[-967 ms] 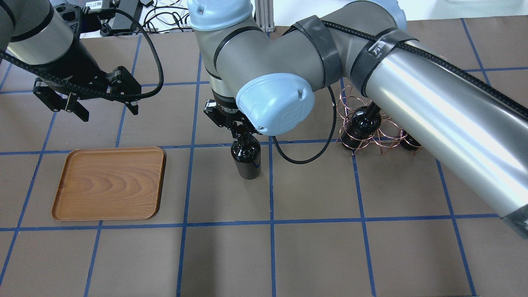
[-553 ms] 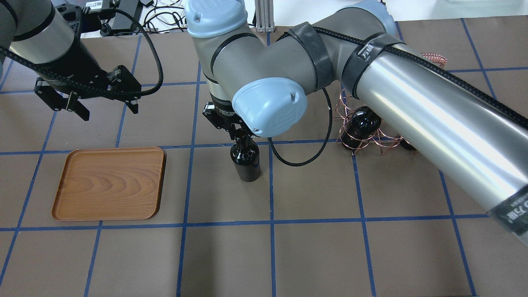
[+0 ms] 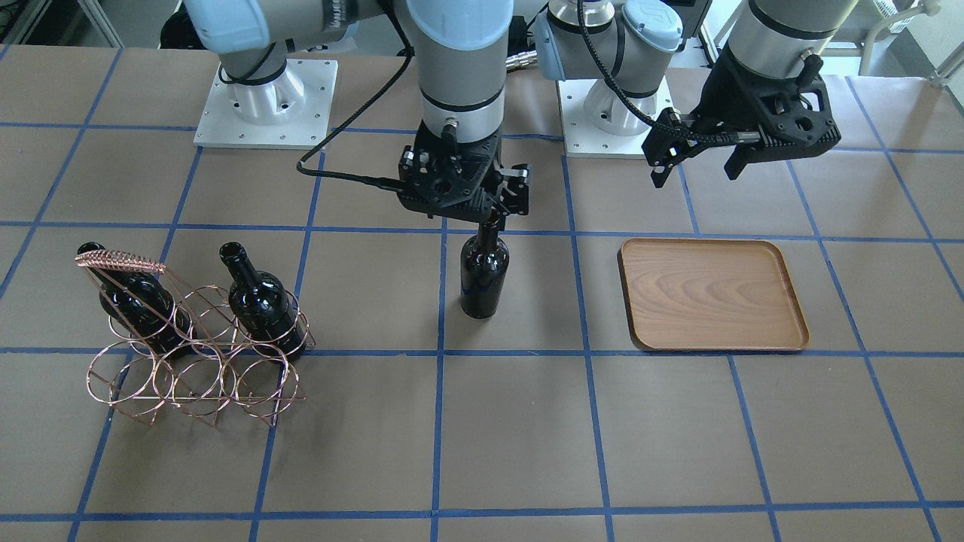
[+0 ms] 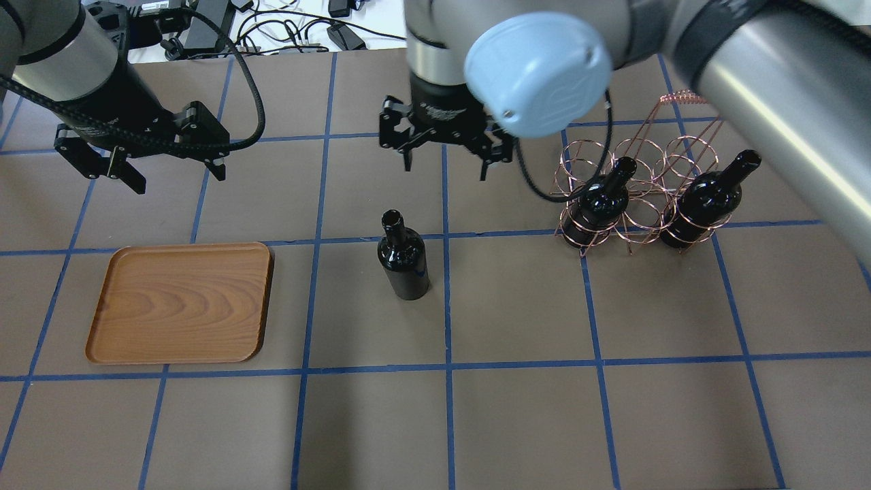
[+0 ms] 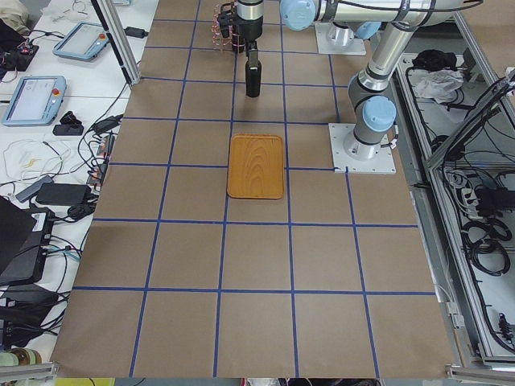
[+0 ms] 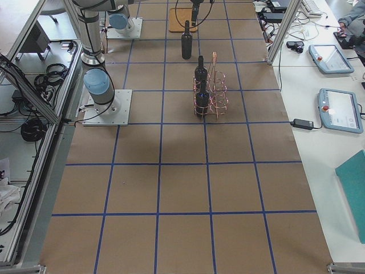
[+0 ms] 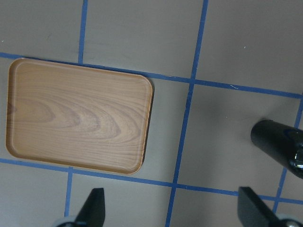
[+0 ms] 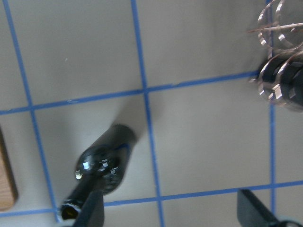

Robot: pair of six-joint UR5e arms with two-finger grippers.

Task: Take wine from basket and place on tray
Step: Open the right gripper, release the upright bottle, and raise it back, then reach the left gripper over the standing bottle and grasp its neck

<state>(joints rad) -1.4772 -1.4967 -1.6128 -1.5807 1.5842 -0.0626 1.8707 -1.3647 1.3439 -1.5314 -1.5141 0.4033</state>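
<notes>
The wine bottle [image 4: 403, 262] stands upright and alone on the table between the tray and the basket; it also shows in the front view [image 3: 483, 275] and in the right wrist view [image 8: 102, 170]. My right gripper [image 4: 446, 167] is open and empty, raised above and behind the bottle's mouth, apart from it. The wooden tray [image 4: 180, 303] lies empty to the left. My left gripper [image 4: 177, 178] is open and empty, hovering behind the tray. The copper wire basket [image 4: 633, 197] stands at the right.
Two more dark bottles [image 4: 602, 201] [image 4: 704, 197] stand in the basket's rings. The basket's tall handle [image 3: 120, 262] rises over them. My right arm's upper part spans the top right of the overhead view. Cables lie beyond the table's far edge.
My right gripper has let go of the bottle's neck, opened, and moved up and back. The bottle stays standing in place. The right arm swung away and uncovered the basket.
</notes>
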